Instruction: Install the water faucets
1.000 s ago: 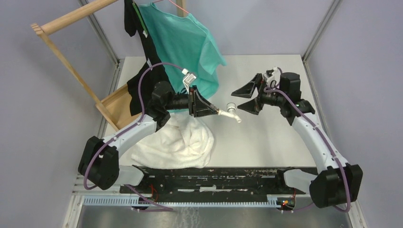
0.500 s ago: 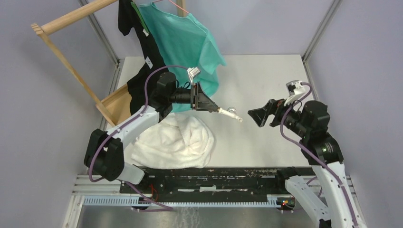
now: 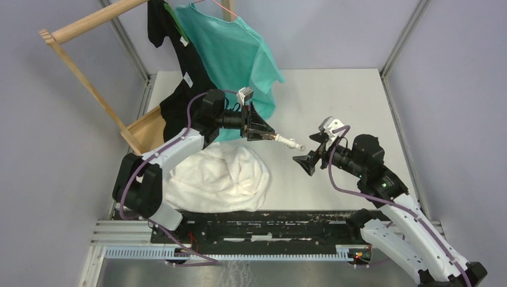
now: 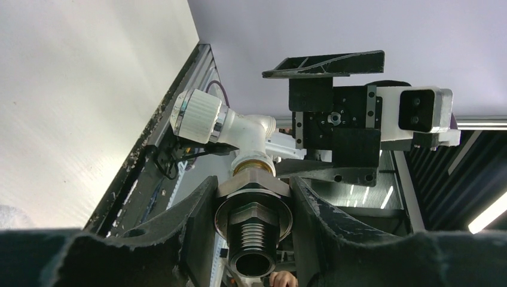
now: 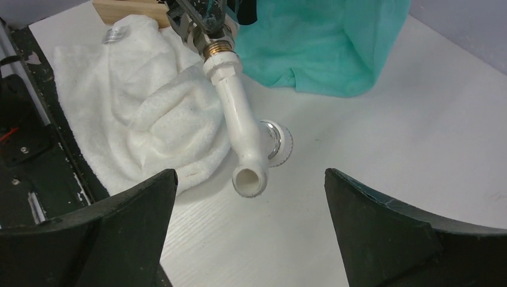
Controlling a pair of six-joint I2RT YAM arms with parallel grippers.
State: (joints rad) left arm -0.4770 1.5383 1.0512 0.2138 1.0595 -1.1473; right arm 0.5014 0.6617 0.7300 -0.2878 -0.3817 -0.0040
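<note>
Left pincer (image 3: 270, 136) clamping faucet (image 3: 290, 143), right pincer (image 3: 307, 152) wide

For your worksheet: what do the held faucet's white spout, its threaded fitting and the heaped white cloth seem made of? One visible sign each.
White spout: probably plastic, smooth, opaque, softly glossy. Threaded fitting: metal, silvery with bright glints on the threads. White cloth: apparently terry towelling, fuzzy pile and soft folds.
</note>
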